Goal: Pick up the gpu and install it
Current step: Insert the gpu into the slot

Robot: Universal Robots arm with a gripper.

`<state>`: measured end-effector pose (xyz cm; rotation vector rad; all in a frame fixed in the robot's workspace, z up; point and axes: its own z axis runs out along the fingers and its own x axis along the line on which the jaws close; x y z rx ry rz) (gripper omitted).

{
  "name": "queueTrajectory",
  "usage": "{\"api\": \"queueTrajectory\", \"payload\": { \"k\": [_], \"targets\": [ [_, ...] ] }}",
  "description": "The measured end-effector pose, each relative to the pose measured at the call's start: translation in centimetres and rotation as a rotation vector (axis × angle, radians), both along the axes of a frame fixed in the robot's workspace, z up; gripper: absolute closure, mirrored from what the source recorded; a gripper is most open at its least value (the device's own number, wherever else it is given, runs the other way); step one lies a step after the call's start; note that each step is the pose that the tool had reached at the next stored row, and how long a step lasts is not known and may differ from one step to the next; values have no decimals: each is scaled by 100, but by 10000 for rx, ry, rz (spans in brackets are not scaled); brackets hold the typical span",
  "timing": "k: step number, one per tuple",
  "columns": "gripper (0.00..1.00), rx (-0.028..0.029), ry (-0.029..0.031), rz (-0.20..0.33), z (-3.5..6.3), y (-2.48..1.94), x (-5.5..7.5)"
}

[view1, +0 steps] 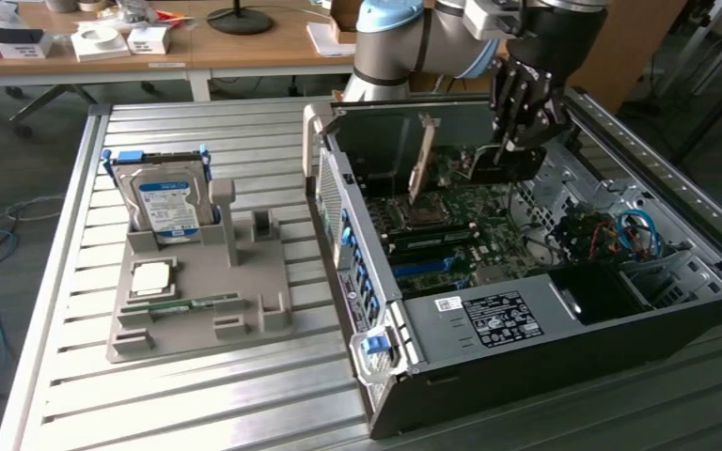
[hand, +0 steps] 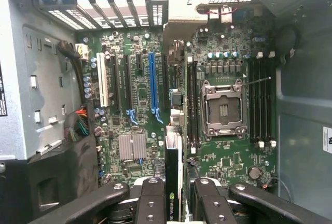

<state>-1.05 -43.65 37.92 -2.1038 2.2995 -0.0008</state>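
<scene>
- Over the open black computer case point(view1: 662, 310), the arm's dark gripper point(view1: 515, 141) hangs with its fingers pointing down at the green motherboard point(view1: 462, 211).
- Its jaws stand narrow, pinching the gpu point(hand: 174, 172) by its two flat faces.
- From the wrist view the gpu is edge-on: a thin black strip running from the padded fingers point(hand: 150, 200) towards the case's perforated metal rear wall.
- From the exterior view the gpu point(view1: 423, 160) stands upright, its black face showing.
- It sits above the board between a long blue slot point(hand: 152, 86) and the square silver processor socket point(hand: 224, 107); I cannot tell whether it touches the board.
- On the ribbed metal table point(view1: 211, 395), a grey moulded tray point(view1: 255, 291) props up a silver hard drive point(view1: 166, 202).
</scene>
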Motion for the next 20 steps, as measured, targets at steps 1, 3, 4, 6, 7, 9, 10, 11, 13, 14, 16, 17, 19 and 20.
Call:
{"api": "queueTrajectory", "payload": {
  "k": [1,3,4,6,7,9,10,11,13,14,16,17,19,20],
  "targets": [
    [74,0,0,-1,0,-10,0],
    [74,0,0,0,0,-30,0],
    [74,0,-1,0,0,-41,0],
    [74,0,0,0,0,-70,0],
    [74,0,0,0,0,-87,-1],
    [74,-1,0,0,0,-123,-1],
    [74,-1,0,0,0,-142,-2],
    [74,-1,0,-2,0,-159,-2],
    [74,-1,0,-6,0,-191,-3],
    [74,0,-1,-6,0,-201,-3],
    [74,0,0,-8,0,-209,-4],
    [74,0,0,-8,0,-209,-4],
    [74,0,-1,-7,-1,-209,-17],
    [74,-1,0,-7,-1,-209,-33]
  ]
}}
